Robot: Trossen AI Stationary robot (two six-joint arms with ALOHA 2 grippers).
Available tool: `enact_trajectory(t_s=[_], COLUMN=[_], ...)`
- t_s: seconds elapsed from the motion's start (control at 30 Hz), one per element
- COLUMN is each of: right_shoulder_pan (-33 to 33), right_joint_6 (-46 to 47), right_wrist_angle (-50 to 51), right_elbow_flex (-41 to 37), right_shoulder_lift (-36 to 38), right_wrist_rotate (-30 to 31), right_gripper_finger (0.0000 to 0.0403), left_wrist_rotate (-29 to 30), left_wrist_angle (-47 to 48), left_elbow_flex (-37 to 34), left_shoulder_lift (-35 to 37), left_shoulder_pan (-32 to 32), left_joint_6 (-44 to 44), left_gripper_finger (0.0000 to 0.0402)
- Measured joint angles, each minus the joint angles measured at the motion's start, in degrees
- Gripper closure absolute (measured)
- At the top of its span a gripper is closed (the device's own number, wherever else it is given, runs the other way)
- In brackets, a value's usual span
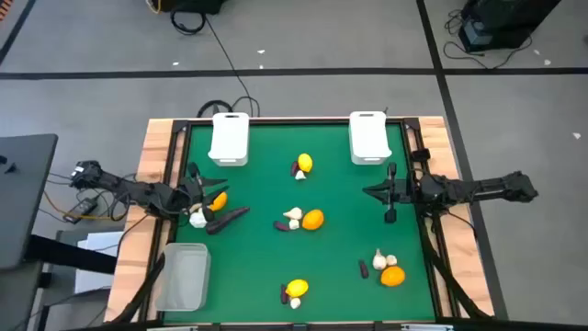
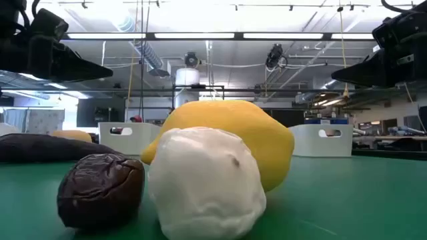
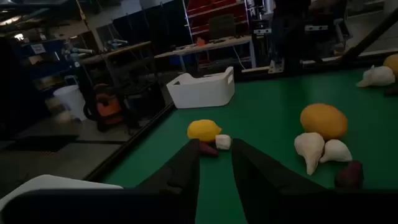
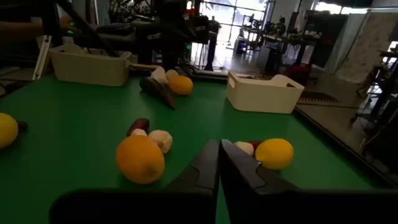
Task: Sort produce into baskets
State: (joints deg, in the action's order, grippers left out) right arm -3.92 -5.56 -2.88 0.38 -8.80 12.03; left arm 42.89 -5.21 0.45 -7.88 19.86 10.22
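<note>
Left tool (image 1: 196, 190) hangs at the left of the overhead frame, its fingers a little spread with nothing between them, just above an orange citrus (image 1: 218, 199), a garlic bulb (image 1: 198, 219) and a long eggplant (image 1: 228, 219) clustered beneath it. Right tool (image 1: 378, 191), at the right of the frame, has its fingers pressed together and holds nothing. Other small groups of produce lie scattered over the green tabletop (image 1: 257, 267), and none sits in a basket yet: two white baskets (image 1: 229, 138) stand along the upper edge, the clear basket (image 1: 182, 276) at lower left. My guess is these are light pieces. The citrus looks firm and round, likely to roll, so pinching across its widest middle seems safest. The eggplant would take a grip across its slim body at mid-length; the lumpy garlic looks easy to hold anywhere.
</note>
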Motion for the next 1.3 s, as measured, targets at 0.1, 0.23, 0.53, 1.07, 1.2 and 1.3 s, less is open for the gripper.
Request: enact_trajectory(t_s=[0.1, 0.23, 0.53, 1.07, 1.2, 1.3], right_shoulder_pan=[0.0, 0.0, 0.0, 0.0, 0.0, 0.0], right_joint_6=[0.0, 0.0, 0.0, -1.7, -1.5, 2.8], right_wrist_angle=[0.0, 0.0, 0.0, -5.9, -14.3, -21.4], right_elbow_flex=[0.0, 0.0, 0.0, 0.0, 0.0, 0.0], right_shoulder_lift=[0.0, 0.0, 0.0, 0.0, 0.0, 0.0], right_wrist_rotate=[0.0, 0.0, 0.0, 0.0, 0.0, -0.2], right_gripper_finger=[0.0376, 0.0376, 0.0376, 0.0376, 0.0376, 0.0376], left_wrist_rotate=[0.0, 0.0, 0.0, 0.0, 0.0, 0.0], left_wrist_angle=[0.0, 0.0, 0.0, -0.2, -5.8, -9.5], left_elbow_flex=[0.0, 0.0, 0.0, 0.0, 0.0, 0.0], left_shoulder_lift=[0.0, 0.0, 0.0, 0.0, 0.0, 0.0], left_shoulder_pan=[0.0, 0.0, 0.0, 0.0, 0.0, 0.0], left_joint_6=[0.0, 0.0, 0.0, 0.4, 5.5, 5.7], left_gripper_finger=[0.0301, 0.0301, 0.0301, 0.0301, 0.0301, 0.0301])
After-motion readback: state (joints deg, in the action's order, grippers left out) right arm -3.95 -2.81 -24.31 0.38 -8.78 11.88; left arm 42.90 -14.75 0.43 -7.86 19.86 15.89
